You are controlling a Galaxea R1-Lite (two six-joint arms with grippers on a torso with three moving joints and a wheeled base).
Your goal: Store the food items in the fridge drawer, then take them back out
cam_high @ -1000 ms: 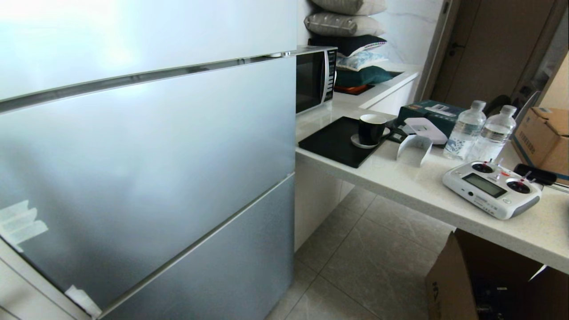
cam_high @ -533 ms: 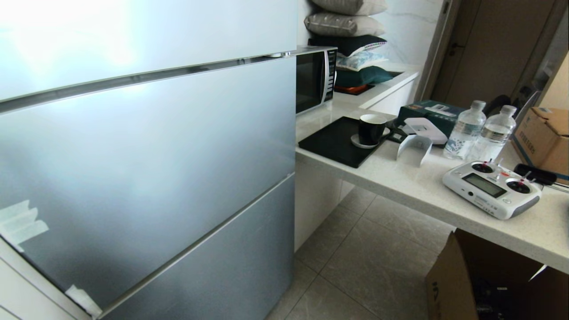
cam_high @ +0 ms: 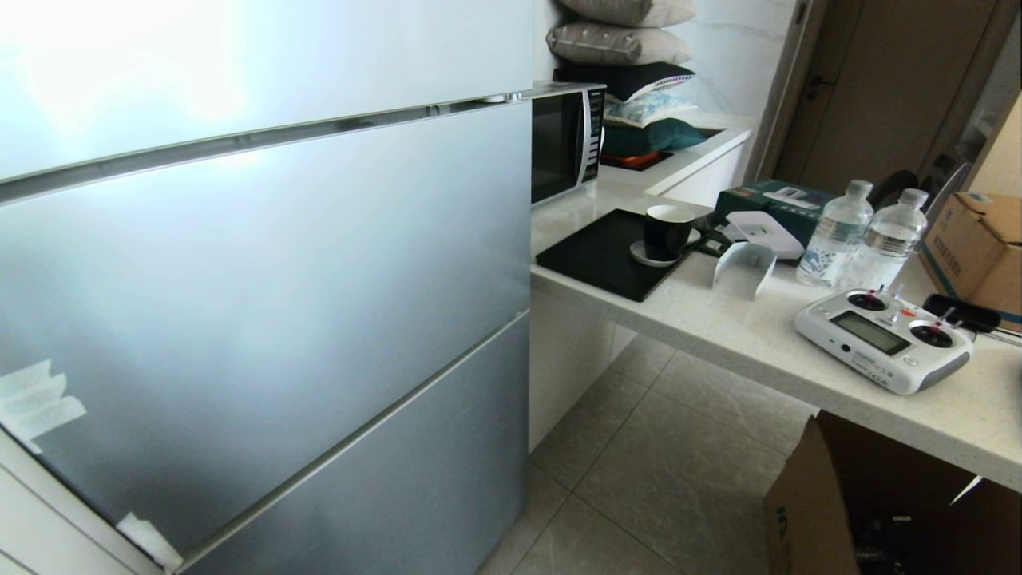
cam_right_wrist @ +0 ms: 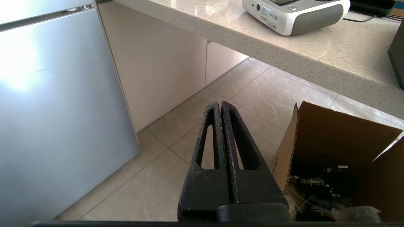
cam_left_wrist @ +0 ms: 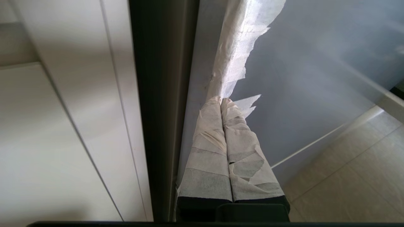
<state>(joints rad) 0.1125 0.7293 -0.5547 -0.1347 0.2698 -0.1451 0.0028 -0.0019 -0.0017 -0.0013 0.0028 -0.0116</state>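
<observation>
Fridge (cam_high: pixel 263 263) doors are closed, left of a stone counter (cam_high: pixel 718 335) holding two water bottles (cam_high: pixel 834 235). Left gripper (cam_left_wrist: pixel 221 101) and right gripper (cam_right_wrist: pixel 220 103) are both pressed together, empty.

Your left gripper (cam_left_wrist: pixel 222 100) has black fingers wrapped in white tape; your right gripper (cam_right_wrist: pixel 220 103) has bare, slotted, rough-textured black fingers.

Fridge (cam_high: pixel 263 263): left of worktop (cam_high: pixel 742 335), doors closed.
Microwave (cam_high: pixel 565 142): on worktop, beside fridge.
Cup (cam_high: pixel 667 231): on worktop, before microwave.
Bottles (cam_high: pixel 862 235): right of cup.
Remote controller (cam_high: pixel 882 339): near worktop's front edge.
Cardboard box (cam_high: pixel 838 503): on floor, under worktop.
</observation>
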